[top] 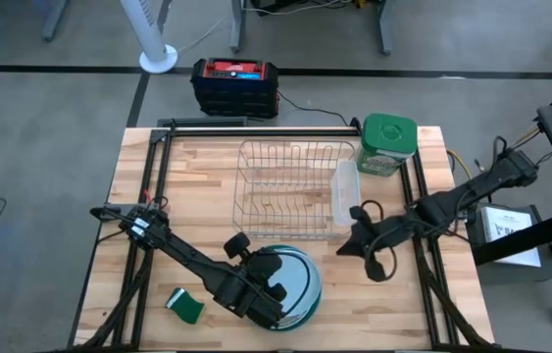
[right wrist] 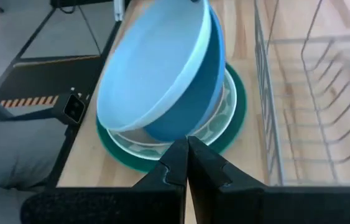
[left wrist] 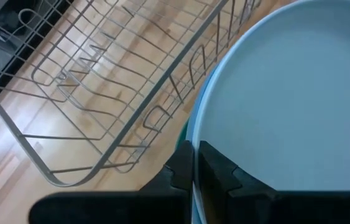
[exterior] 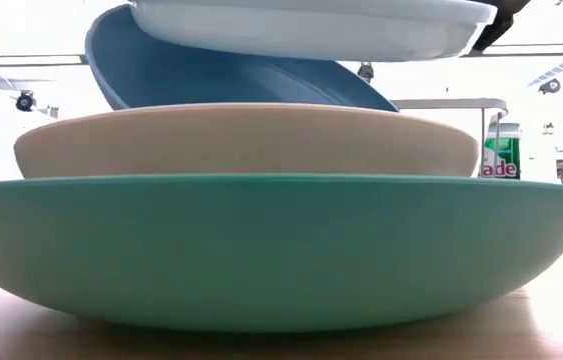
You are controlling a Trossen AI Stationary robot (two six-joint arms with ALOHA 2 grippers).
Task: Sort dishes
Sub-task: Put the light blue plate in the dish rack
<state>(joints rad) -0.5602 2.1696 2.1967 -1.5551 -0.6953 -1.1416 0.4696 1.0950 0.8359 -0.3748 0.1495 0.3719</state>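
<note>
Teal plate [exterior: 261, 250] fills the low view, cream plate [exterior: 246, 140] nested in it, at 6 o'clock on the worktop [top: 207, 157]. Left hand [left wrist: 194, 180] clamped on the rim of a pale blue plate [right wrist: 153, 62], lifted and tilted over a darker blue plate [right wrist: 193, 106]. Right hand [right wrist: 187, 165] fingers together, empty, at 3 o'clock beside the rack [top: 290, 191]. Sponge [top: 185, 306] at 7 o'clock. Stack partly hidden by left arm in the high view.

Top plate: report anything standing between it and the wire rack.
The rims of the darker blue plate and the green plate below show between them. The left gripper holds the top plate by its rim, and those rims, then bare table, separate it from the wire rack. The shut right gripper hangs off to one side.
</note>
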